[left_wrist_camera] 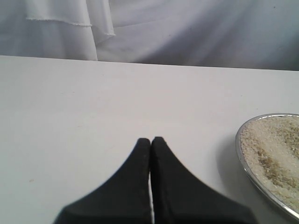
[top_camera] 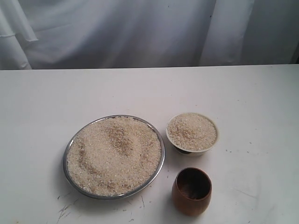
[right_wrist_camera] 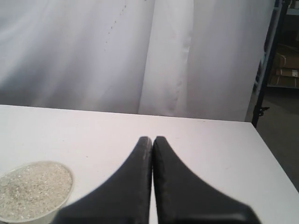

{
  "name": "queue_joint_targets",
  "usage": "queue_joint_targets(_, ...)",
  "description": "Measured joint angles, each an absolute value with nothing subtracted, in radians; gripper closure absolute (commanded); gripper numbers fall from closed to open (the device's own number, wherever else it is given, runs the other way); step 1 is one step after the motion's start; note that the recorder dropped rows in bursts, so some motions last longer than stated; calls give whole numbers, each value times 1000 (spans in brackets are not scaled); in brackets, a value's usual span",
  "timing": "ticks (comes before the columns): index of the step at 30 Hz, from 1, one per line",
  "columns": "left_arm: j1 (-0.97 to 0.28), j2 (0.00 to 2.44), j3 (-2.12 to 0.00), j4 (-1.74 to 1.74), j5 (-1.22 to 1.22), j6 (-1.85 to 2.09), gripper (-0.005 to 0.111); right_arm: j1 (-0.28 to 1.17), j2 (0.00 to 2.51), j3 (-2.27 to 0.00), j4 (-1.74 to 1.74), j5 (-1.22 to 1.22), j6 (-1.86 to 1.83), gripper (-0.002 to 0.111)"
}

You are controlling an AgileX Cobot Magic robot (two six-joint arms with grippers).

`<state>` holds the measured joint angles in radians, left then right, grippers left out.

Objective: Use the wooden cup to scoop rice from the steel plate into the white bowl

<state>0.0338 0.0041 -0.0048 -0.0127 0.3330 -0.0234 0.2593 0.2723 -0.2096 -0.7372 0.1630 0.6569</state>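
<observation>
**Left gripper** (left_wrist_camera: 151, 140): jaws together, nothing between them, hovering over bare table (left_wrist_camera: 70, 102). The steel plate (left_wrist_camera: 243, 154) lies just beside it, towards the robot's right, with only its left part, rim and rice, in its camera.

**Steel plate** (top_camera: 65, 163): spread with rice (top_camera: 114, 154) almost to the rim.

**White bowl** (top_camera: 194, 151): just beside the plate on the robot's right, apart from it, and already heaped with grain.

**Wooden cup** (top_camera: 191, 198): upright with its mouth up, so its long axis is vertical. It stands just in front of the bowl, apart from both dishes. The inside is dark and looks empty.

**Right gripper** (right_wrist_camera: 153, 139): jaws together, holding nothing. The bowl (right_wrist_camera: 35, 189) sits close by, towards the robot's left. The cup is outside this camera's view.

**Finding:** Neither arm appears in the exterior view. The cup stands on the right half of the table, so the right arm is judged nearer. Its jaws must part before reaching for the cup's rounded side.
</observation>
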Motion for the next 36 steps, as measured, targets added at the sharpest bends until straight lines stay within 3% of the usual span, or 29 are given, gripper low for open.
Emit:
queue_joint_targets(8,34,4,-5,-13,333,-23,107,253,193,-158,-293,124,128,108)
queue_joint_targets(20,34,4,-5,-13,333,-23,107,104,48,-12,-109,104,0,108)
queue_joint_targets(36,34,4,-5,-13,333,-23,107,41,15,-3,-67,287,26,108)
